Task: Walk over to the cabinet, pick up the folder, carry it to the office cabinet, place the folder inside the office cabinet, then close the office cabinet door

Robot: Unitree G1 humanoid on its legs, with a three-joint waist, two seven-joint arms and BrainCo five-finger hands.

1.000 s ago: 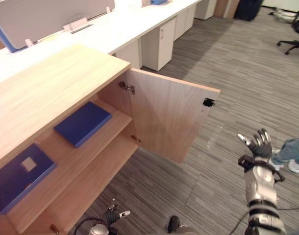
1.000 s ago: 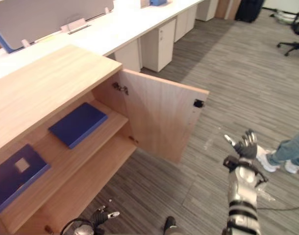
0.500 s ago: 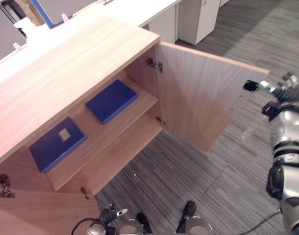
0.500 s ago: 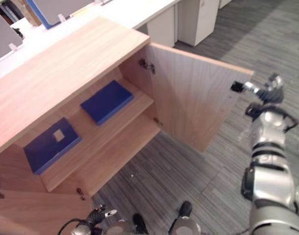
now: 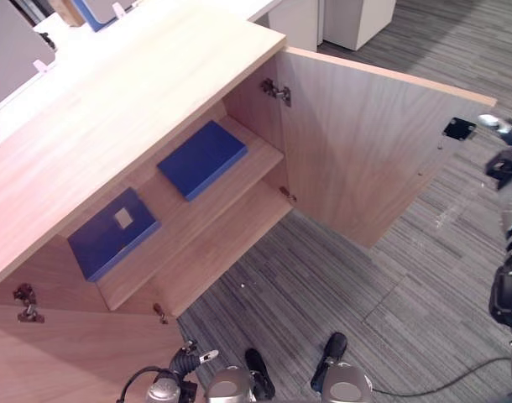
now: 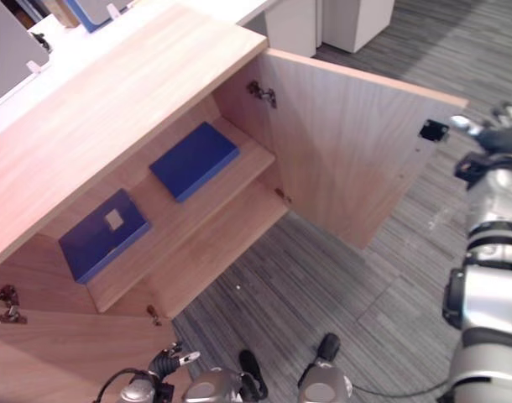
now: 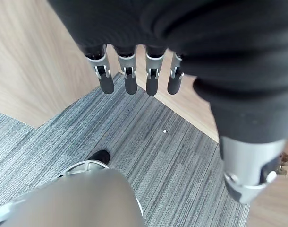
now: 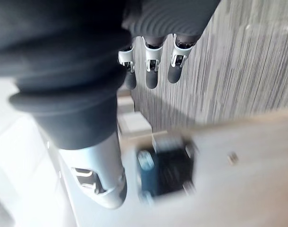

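**A:** What is getting cut off or staying unclear?

**B:** The cabinet (image 5: pixel 113 101) is running out of the head view at 9 o'clock. A second door (image 5: pixel 71 353) is being clipped at 7 o'clock. The right hand (image 6: pixel 491 138), at 3 o'clock, is reaching with straight fingers just beside the open door (image 5: pixel 365 143), by its black latch (image 5: pixel 459 128). I cannot tell whether they are touching.

**A:** And inside?

**B:** A blue folder (image 5: pixel 202 158) is lying flat on the upper shelf (image 5: pixel 231 189). The other folder (image 5: pixel 113 232) is lying at its 8 o'clock, apart. The left hand (image 7: pixel 130 71) is hanging at 6 o'clock, fingers straight, holding nothing.
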